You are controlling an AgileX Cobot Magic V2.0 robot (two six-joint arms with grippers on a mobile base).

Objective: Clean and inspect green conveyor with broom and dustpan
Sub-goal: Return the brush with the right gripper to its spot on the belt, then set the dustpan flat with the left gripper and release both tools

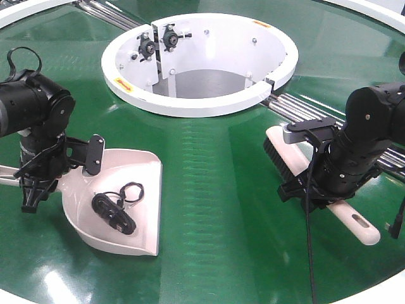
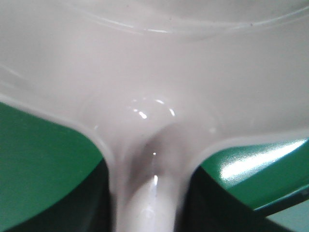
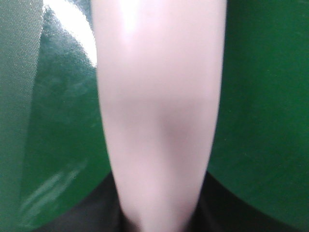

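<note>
The pale pink dustpan (image 1: 136,190) rests on the green conveyor (image 1: 215,209) at the left, with a coiled black cable (image 1: 114,212) lying inside it. My left gripper (image 1: 35,190) is shut on the pan's handle; in the left wrist view the handle (image 2: 145,203) runs up between the dark jaws into the pan body (image 2: 154,72). The broom (image 1: 288,155) lies at the right, black bristles toward the hub, slotted handle end (image 1: 361,228) toward the front. My right gripper (image 1: 316,190) is shut across its middle; the right wrist view shows the broom's pink back (image 3: 159,96) between the jaws.
A white ring-shaped hub (image 1: 196,101) with an open centre stands at the back middle. Silver rails (image 1: 304,107) run from it toward the right, behind the broom, and more rails (image 1: 107,12) lie at the back left. A white rim (image 1: 19,16) edges the belt.
</note>
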